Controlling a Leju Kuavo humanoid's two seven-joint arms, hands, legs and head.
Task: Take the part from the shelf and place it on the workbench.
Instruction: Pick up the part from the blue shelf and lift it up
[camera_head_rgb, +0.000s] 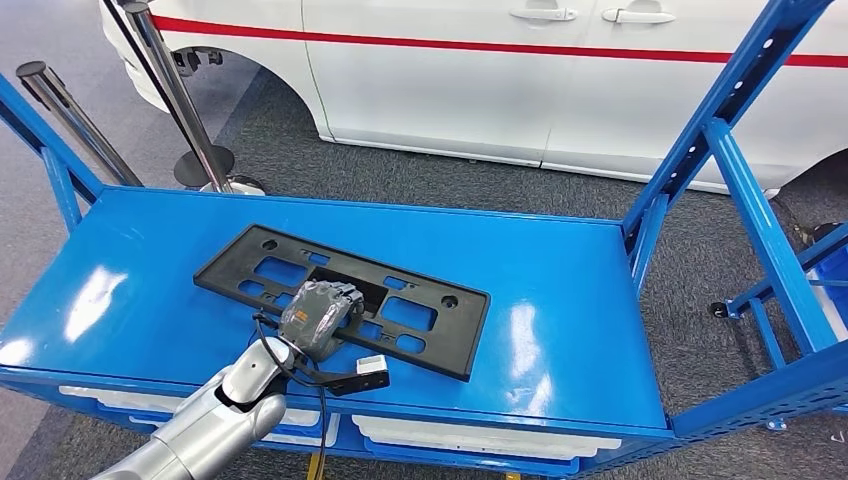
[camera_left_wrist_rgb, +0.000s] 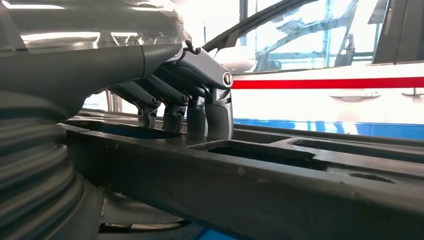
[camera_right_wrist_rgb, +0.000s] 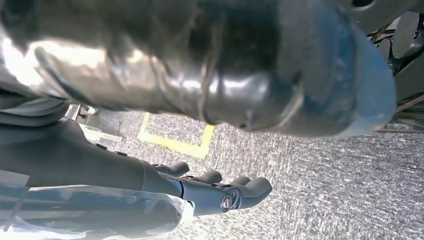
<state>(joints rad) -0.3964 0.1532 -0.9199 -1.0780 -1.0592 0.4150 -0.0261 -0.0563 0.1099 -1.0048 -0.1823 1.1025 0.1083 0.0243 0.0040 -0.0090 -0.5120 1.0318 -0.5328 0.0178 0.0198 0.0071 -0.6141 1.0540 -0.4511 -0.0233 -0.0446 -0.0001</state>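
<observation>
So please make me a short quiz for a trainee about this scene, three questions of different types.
1. True or false: the black part lies flat on the blue workbench.
2. The left hand is: A) hanging beside the robot, B) on the part, C) on the car door.
3. Fill in: the right hand hangs above the grey ____.

Key: 1 true. 2 B. 3 floor.

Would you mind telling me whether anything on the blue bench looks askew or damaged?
The black part lies flat on the blue workbench but skewed, running diagonally to its edges. The left hand grips its near edge. No damage or spill shows.
</observation>
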